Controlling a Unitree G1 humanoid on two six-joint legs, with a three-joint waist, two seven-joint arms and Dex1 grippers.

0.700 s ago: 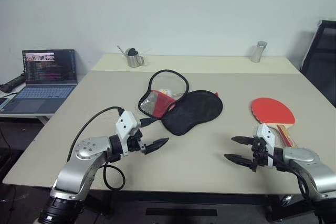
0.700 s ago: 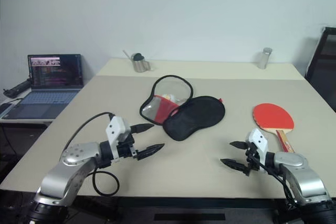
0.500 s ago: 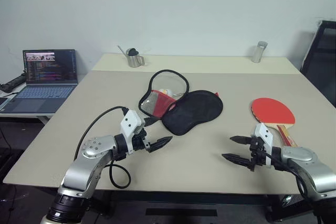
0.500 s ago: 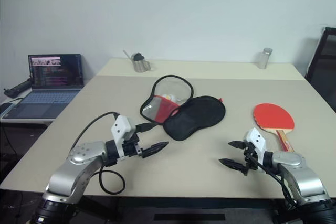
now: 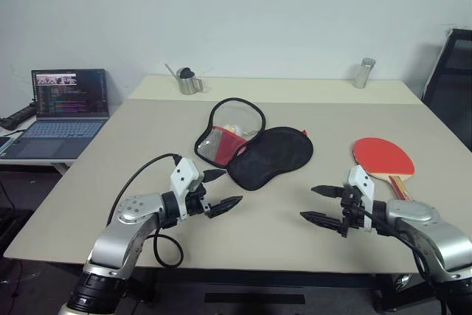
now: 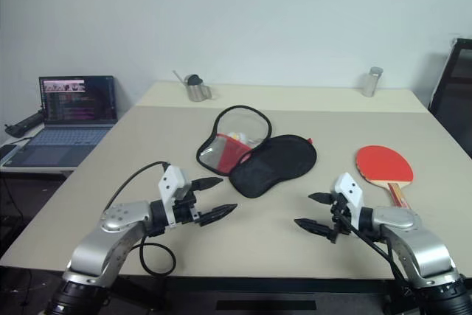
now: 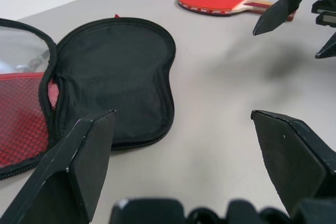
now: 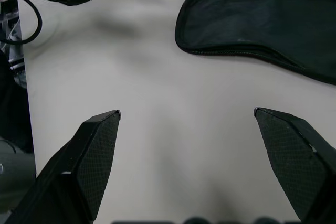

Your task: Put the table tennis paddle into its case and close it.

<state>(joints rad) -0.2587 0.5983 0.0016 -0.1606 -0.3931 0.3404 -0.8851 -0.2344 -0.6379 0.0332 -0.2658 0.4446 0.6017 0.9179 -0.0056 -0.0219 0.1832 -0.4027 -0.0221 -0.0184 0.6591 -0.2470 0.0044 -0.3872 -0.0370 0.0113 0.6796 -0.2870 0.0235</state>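
Change since earlier frames: the right gripper has shifted slightly toward the middle; the left gripper has stayed about where it was. Case and paddle lie as before.
Table (image 5: 295,241): beige top, carries all task items.
Laptop (image 5: 65,112): open on a side desk to the robot's left, screen lit.
Case (image 5: 269,156): unzipped, mid-table; black half flat, red mesh half folded back beside it.
Table tennis paddle (image 5: 383,157): red face up, right of the case and apart from it, handle toward the robot.
Left gripper (image 5: 218,190): fingers spread wide, empty, near the case's near edge.
Right gripper (image 5: 318,204): fingers spread wide, empty, just left of the paddle handle.
Metal cups: one (image 5: 189,82) at far left edge, one (image 5: 363,73) at far right.
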